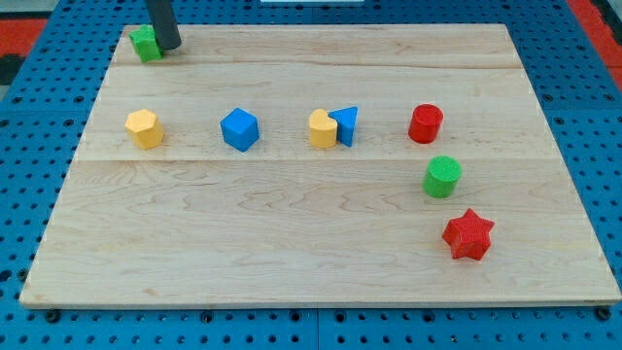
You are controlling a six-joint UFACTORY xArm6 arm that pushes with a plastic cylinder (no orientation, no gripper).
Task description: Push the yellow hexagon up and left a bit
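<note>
Yellow hexagon (143, 128): where does it sit?
— Near the board's (292, 253) left edge, in the row of blocks that runs across the upper middle. It stands alone, touching nothing.

And my tip (170, 46)?
— At the view's top left corner of the board, above the hexagon and slightly to its right, well apart from it. It is a bare rod end with no jaws, and it holds nothing. It sits just beside a green block (145, 43), on that block's right. The rod hides part of the block, so I cannot tell its shape, or whether the two touch.

What lies up and left of the hexagon?
— Bare wood up to the board's edge. The green block is the only thing up there, almost straight above the hexagon.

What else is in the row?
— To the hexagon's right is a blue cube (239, 129), apart from it. Further right a second yellow block (322, 128), whose shape I cannot make out, touches a blue triangle (347, 124) on its right. Then comes a red cylinder (426, 123).

Anything lower down?
— A green cylinder (443, 177) stands below and slightly right of the red one, and a red star (468, 234) lies nearer the view's bottom right. Both are far from the hexagon.
</note>
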